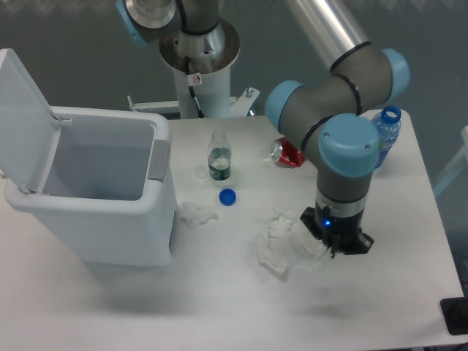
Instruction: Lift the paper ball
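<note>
Several crumpled white paper balls are in view at the white table. One (196,214) is beside the bin, one (278,224) is at the middle, one (271,256) is nearer the front, and one (310,247) is right at my gripper. My gripper (333,247) points straight down at the table, right by that last paper ball. Its black body hides the fingertips, so I cannot tell whether the jaws are open or shut, or whether they hold the paper.
A large white bin (102,190) with its lid open stands at the left. A small clear bottle (219,157), a blue cap (227,196), a red can (287,153) and a blue-capped plastic bottle (386,131) are on the table behind the arm.
</note>
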Available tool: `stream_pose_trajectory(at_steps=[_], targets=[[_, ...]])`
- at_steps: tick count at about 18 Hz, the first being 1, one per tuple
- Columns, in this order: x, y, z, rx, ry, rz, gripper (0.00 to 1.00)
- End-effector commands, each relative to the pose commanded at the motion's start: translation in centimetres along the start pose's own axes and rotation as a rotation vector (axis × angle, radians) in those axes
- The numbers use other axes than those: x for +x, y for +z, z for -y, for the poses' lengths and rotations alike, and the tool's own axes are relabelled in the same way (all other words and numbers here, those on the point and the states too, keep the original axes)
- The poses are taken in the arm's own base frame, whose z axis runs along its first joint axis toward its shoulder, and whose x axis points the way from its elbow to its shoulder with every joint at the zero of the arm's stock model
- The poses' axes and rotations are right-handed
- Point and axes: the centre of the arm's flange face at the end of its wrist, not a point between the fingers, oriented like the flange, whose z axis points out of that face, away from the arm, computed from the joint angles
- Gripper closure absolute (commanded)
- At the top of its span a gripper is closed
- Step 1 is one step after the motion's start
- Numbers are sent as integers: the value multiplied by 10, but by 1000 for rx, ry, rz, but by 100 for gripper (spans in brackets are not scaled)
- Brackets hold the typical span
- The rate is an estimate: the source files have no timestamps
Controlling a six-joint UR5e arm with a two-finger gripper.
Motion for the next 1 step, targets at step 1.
stream_pose_trajectory(at_steps=[1], targets=[[1, -3, -4, -18, 7, -6, 100]])
